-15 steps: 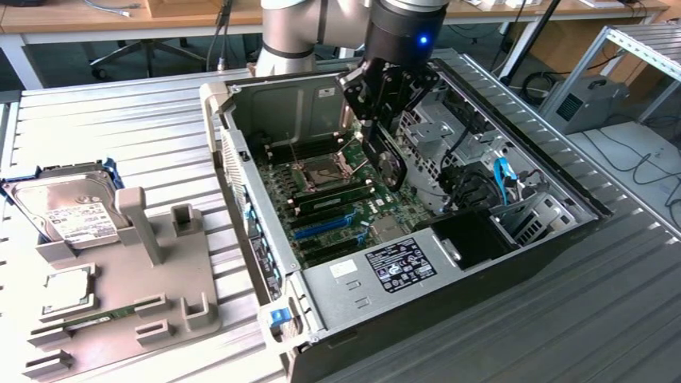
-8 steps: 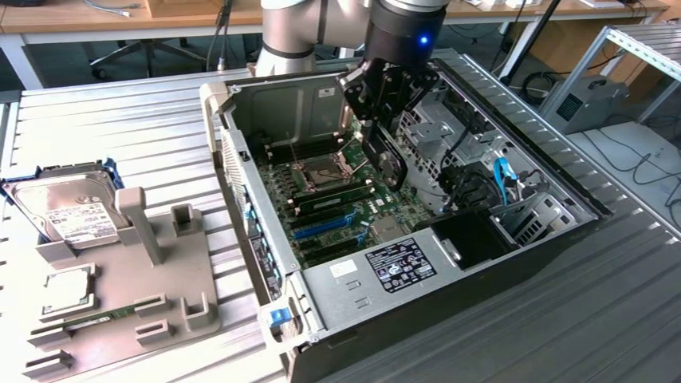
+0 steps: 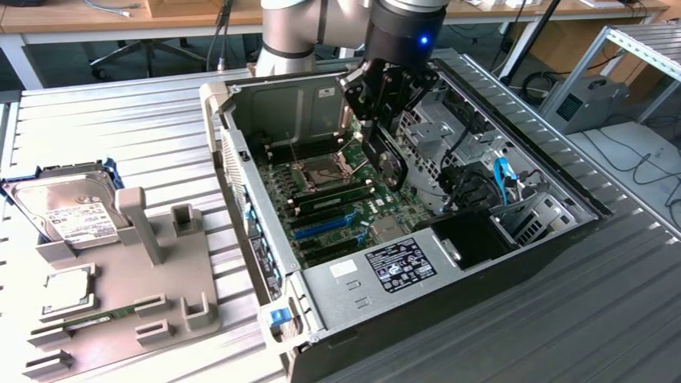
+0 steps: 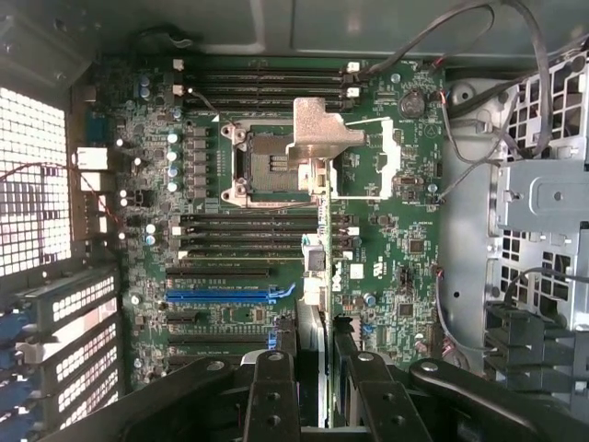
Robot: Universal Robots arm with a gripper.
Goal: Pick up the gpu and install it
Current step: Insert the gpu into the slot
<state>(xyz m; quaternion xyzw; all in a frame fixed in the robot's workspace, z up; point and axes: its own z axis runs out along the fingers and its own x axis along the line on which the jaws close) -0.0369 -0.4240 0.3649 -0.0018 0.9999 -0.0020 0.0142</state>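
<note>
The fingers (image 4: pixel 273 391) were half shut, pinching the gpu (image 3: pixel 385 163) on edge above the green board (image 4: pixel 386 249), so if it tilted it could miss the board's blue slot (image 4: pixel 221 296) & bang parts.

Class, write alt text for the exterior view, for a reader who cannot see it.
A robot arm's gripper holds a slim dark gpu card on edge over the green motherboard inside an open black computer case.
</note>
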